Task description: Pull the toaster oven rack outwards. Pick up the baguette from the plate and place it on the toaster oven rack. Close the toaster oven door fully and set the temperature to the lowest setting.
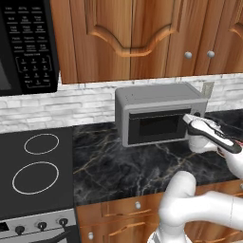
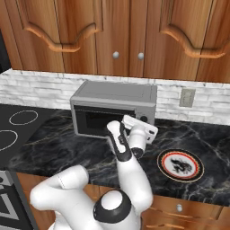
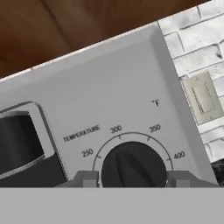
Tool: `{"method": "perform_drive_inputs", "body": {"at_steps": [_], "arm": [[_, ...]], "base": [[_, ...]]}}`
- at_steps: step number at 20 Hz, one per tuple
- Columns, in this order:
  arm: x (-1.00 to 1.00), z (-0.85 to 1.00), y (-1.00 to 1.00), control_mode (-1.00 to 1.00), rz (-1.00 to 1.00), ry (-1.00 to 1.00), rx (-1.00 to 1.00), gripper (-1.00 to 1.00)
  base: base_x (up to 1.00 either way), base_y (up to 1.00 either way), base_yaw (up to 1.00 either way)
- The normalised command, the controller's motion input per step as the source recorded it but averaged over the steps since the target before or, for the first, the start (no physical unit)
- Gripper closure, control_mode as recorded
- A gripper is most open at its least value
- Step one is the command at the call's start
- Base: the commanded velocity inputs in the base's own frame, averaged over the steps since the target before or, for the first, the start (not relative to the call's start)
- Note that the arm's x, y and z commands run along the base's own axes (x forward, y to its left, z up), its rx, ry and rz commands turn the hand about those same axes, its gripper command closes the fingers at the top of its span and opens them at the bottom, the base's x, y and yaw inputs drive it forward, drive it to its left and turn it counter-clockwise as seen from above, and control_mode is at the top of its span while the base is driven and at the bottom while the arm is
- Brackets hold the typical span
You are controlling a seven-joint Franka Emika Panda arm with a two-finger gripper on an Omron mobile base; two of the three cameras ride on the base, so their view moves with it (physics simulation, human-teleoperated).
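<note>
Dark marble counter w/ toaster oven at the back wall, door up: gripper spread, fingertips straddling the temp knob dead ahead, nothing pinched yet.

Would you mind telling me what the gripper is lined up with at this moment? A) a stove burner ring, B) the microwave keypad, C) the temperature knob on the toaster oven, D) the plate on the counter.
C: in the hand view the two fingertips flank the dark temperature knob on the toaster oven, under its 250 to 400 scale, with the gripper centred on it.
</note>
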Motion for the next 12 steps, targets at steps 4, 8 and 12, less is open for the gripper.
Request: {"method": "perform_drive_inputs", "body": {"at_steps": [4, 8, 12], "arm": [[0.19, 0.35, 0.01, -1.0, -0.21, -0.07, -0.2, 1.0], [0.19, 0.36, 0.0, -1.0, -0.2, -0.09, -0.2, 1.0], [0.15, 0.37, 0.0, -1.0, -0.18, -0.11, -0.21, 1.0]], "base": [[0.0, 0.0, 0.0], [0.0, 0.0, 0.0], [0.0, 0.0, 0.0]]}}
